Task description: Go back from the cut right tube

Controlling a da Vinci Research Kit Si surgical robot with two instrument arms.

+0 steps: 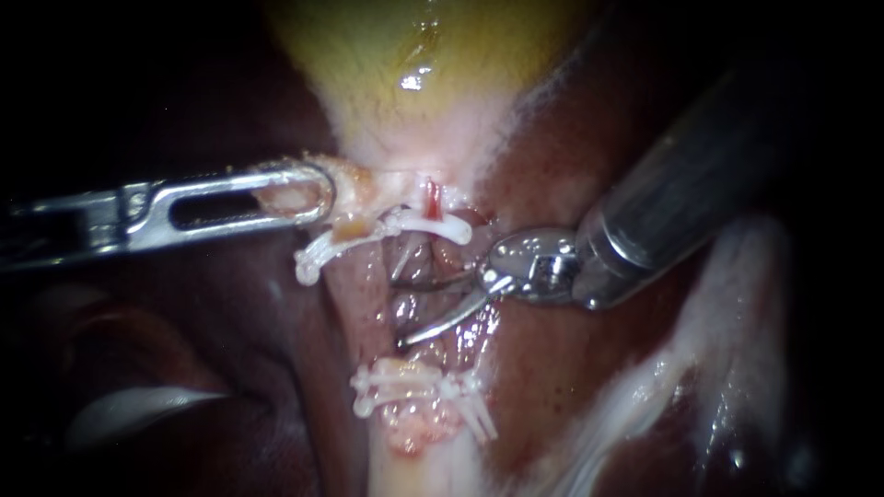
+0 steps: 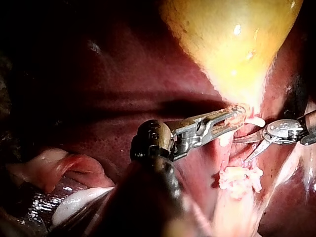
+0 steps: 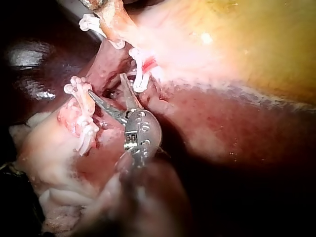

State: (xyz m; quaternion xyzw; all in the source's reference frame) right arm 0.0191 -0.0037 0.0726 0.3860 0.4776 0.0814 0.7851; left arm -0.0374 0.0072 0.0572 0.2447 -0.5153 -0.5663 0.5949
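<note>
Between the upper clip (image 1: 396,230) and lower clips (image 1: 419,391), the cut tube (image 1: 431,196) looks soft, slippery and fragile. Right instrument (image 1: 401,311) blades gape, empty. Left instrument (image 1: 318,195) clamps the gallbladder (image 1: 405,55) neck, the safer hold.

The glossy yellow gallbladder (image 1: 414,55) is cut off at the far edge. The right instrument (image 1: 398,313) has a grey metal shaft blurring into darkness at far right. The left instrument (image 1: 318,193) hides part of the pale tissue fold (image 1: 281,198) its slotted jaws clamp.
</note>
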